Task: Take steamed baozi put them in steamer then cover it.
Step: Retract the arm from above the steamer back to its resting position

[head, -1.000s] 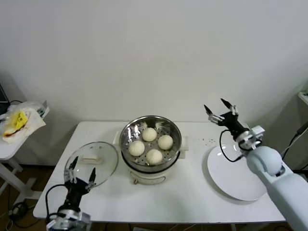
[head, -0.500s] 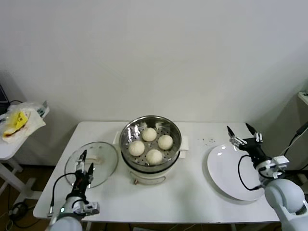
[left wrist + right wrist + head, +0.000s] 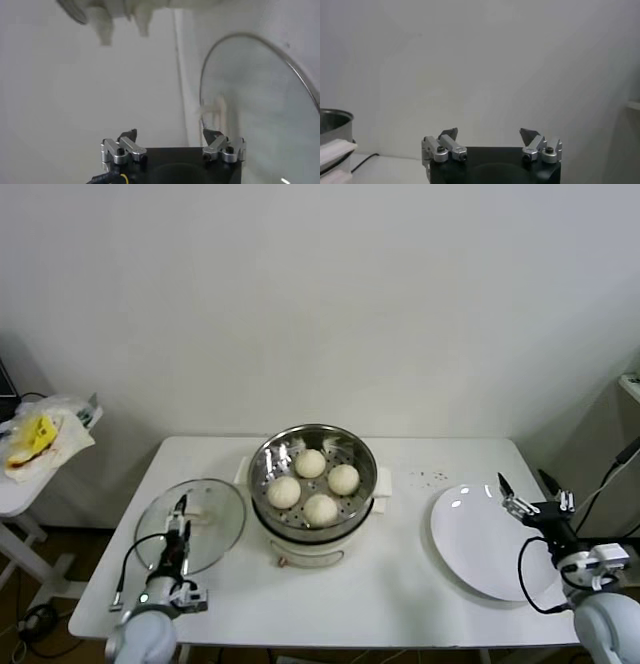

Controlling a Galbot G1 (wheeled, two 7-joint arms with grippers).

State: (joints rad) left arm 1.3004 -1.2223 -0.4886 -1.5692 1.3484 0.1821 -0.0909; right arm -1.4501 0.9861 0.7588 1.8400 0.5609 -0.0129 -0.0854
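Head view shows the steamer [image 3: 313, 484] in the middle of the frame, on a white table [image 3: 400, 584]. It is a shiny steel basket with little holes in the bottom, and it sits in a cream pot base. Four steamed baozi [image 3: 311, 463] [image 3: 343, 479] [image 3: 284, 492] [image 3: 320, 509] lie inside it, close together. They are round and cream-white. The top of the steamer is open.

A round glass lid [image 3: 192, 525] lies flat on the table at the lower left of the frame, just beside the steamer. The left gripper [image 3: 177, 532] is over the lid, at the side nearer the camera. Its jaws are wide apart and hold nothing. In the left wrist view, the left gripper [image 3: 172, 140] shows both fingers spread, with the lid's rim [image 3: 250, 75] close in front.

A flat white plate [image 3: 480, 544] lies on the table at the right of the frame, well apart from the steamer. The right gripper [image 3: 535, 492] is by the plate's right edge, pointing level toward the wall. Its jaws are wide apart too, and empty. In the right wrist view, the right gripper [image 3: 490, 136] faces a bare wall.

A small side table with a bag [image 3: 35, 439] on it stands at the far left of the frame.
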